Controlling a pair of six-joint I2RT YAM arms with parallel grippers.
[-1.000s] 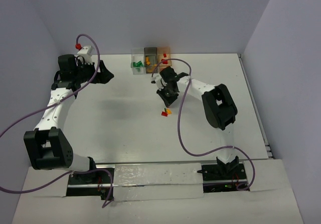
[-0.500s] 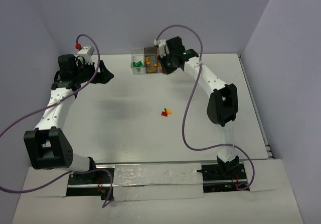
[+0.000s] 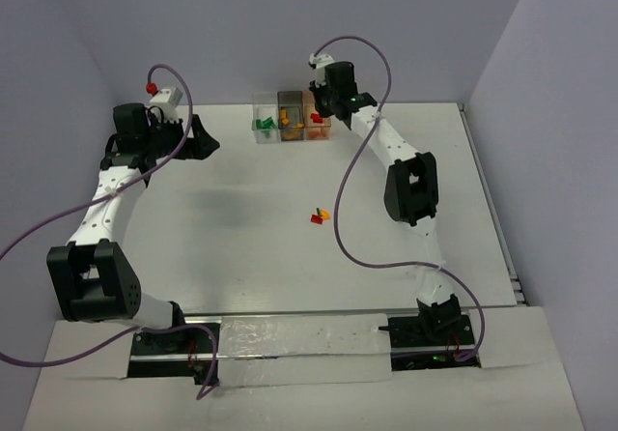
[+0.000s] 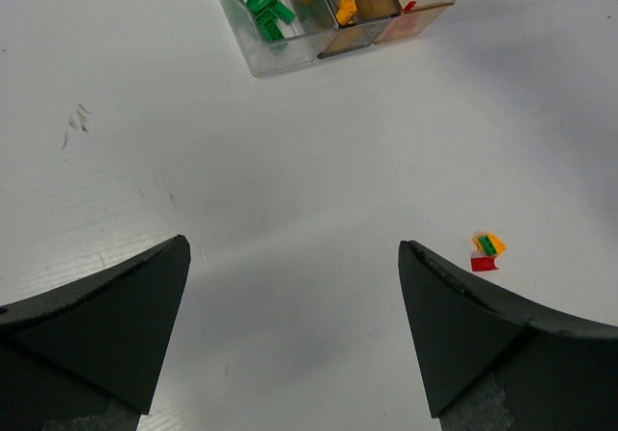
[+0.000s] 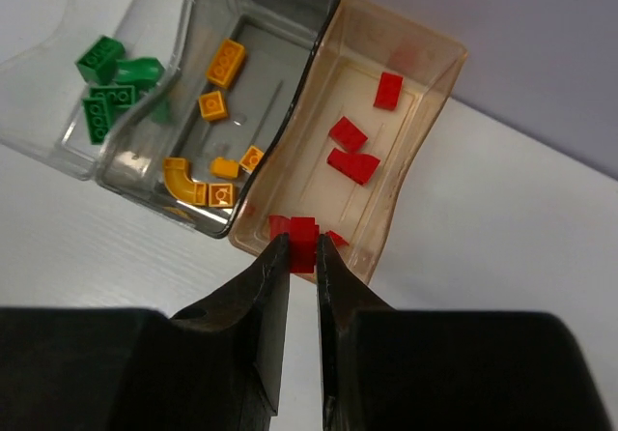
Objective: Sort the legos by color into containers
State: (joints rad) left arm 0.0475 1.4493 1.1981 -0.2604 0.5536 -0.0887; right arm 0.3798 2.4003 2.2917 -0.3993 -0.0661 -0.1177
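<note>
**While hovering over the boxes: one red brick (image 5: 303, 240) pinched in the right gripper (image 5: 302, 255)**

Where the table (image 3: 241, 238) reaches its far edge, counted three boxes in a left-to-right row, sides touching: clear box (image 4: 275, 59) on the left, smoky grey box (image 5: 270, 73) in the middle, orange-tinted box (image 5: 410, 160) on the right. Each laid with its long axis running near to far.

Inside the clear one, at least four green bricks (image 5: 111, 98). Inside the grey one, about six orange-yellow bricks (image 5: 228, 62), one of them curved. Inside the orange-tinted one, about five red bricks (image 5: 348, 133) flat on the floor, at mixed angles.

Held between the right gripper's nearly closed fingers: the single red brick, above the near end wall of the orange-tinted box. Too small to tell its long axis.

Near mid-table, well apart from the boxes, three loose pieces (image 4: 484, 254) touching in one clump: one red, one orange, one green sitting on the orange.

At the far left, left gripper (image 4: 294, 247) spread wide, holding nothing, facing right.
</note>
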